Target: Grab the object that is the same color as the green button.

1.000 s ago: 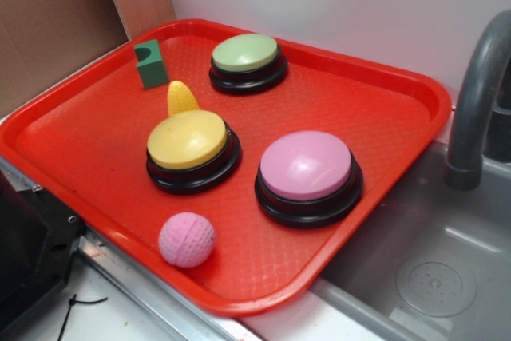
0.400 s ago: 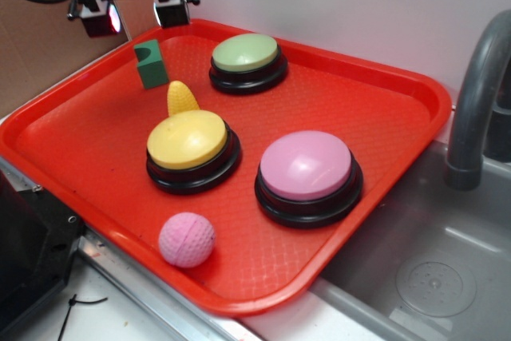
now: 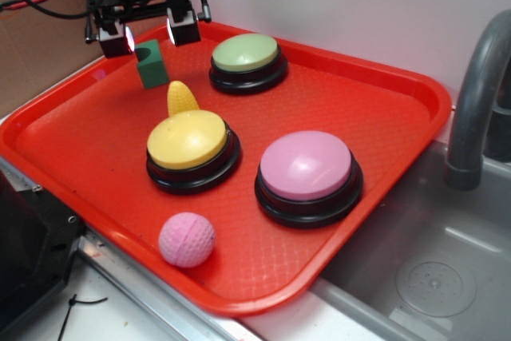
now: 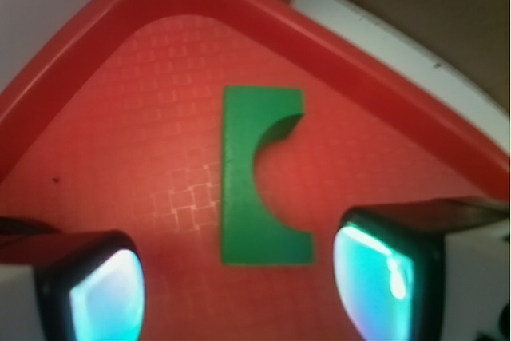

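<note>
**Gripper poised over green block**

The dark green block [image 4: 254,177], notched on one side and darker than the green button [image 3: 246,53] in color, stands untouched near the far left corner of the red tray [image 3: 399,101] on the desk. The gripper [image 3: 150,33] hovers above, jaws spread wide; descending and closing likely comes next.
</note>
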Controlling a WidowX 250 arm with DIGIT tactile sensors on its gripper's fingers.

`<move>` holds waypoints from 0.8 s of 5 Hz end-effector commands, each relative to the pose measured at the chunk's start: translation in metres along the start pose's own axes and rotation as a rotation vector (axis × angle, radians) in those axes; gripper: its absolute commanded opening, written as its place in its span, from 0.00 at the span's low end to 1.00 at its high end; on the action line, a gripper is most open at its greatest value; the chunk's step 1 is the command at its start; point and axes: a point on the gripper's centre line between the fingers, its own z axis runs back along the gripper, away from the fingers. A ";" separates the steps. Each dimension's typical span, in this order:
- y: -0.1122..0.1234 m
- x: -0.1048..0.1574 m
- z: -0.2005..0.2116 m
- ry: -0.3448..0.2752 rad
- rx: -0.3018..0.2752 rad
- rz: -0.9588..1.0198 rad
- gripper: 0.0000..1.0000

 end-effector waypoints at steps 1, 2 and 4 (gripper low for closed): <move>0.013 0.011 -0.014 -0.010 0.002 0.050 1.00; 0.012 0.012 -0.021 0.000 0.014 0.045 1.00; 0.010 0.010 -0.023 0.016 0.009 0.075 0.00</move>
